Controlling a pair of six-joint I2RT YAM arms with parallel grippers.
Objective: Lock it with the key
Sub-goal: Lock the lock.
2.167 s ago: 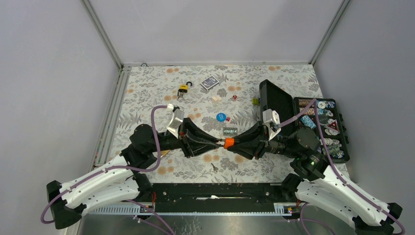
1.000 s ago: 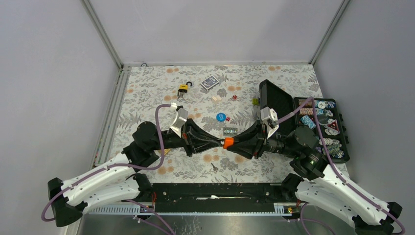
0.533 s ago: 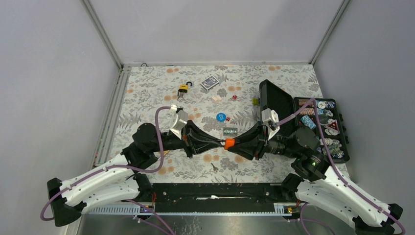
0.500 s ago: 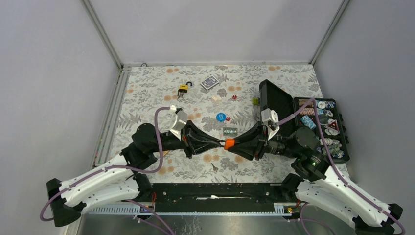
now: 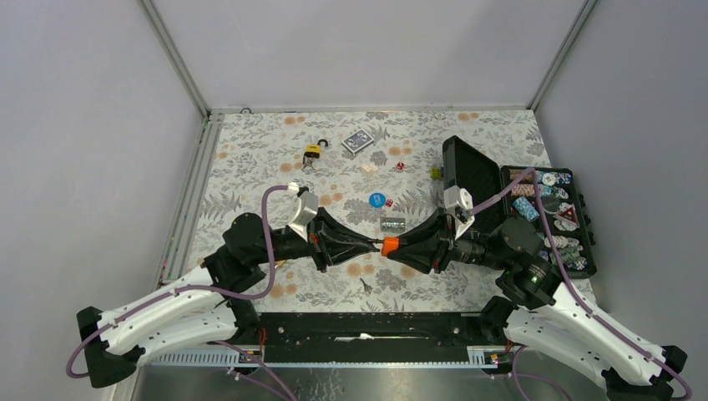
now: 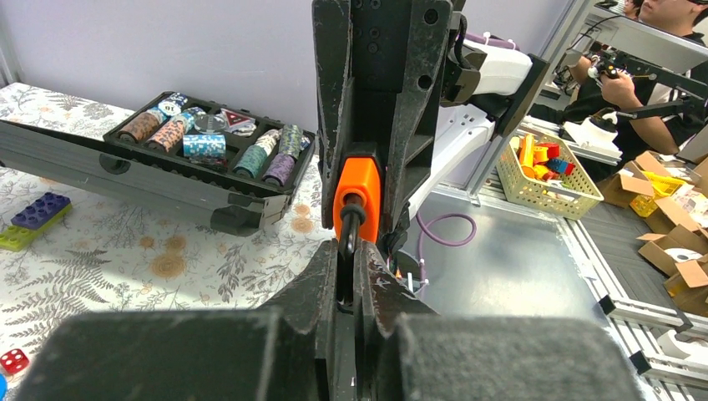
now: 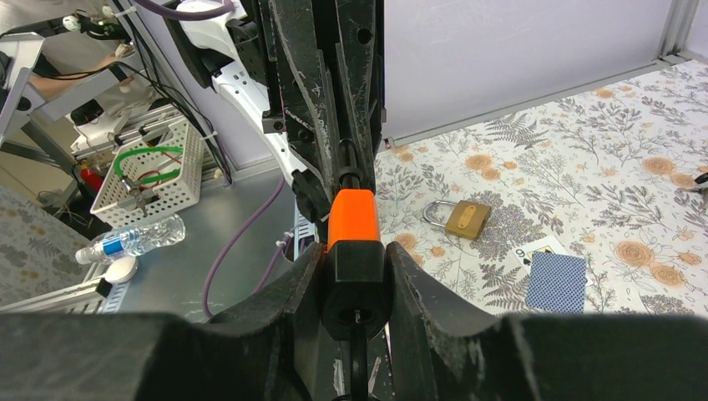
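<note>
Two grippers meet tip-to-tip above table (image 5: 250, 180) centre: R gripper (image 5: 396, 245) clamps orange lock (image 5: 389, 245) by its body, L gripper (image 5: 376, 244) is pinched tight on its black shackle (image 6: 349, 227), w/ brass padlock (image 5: 313, 151) and card deck (image 5: 357, 141) farther back, chip case (image 5: 589, 219) far right.

Padlock (image 5: 390, 245) between left claw (image 5: 376, 244) and right claw (image 5: 402, 245)

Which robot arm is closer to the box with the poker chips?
Right. The right arm lies just beside the chip case; the left arm is far off, beyond the orange lock.
</note>
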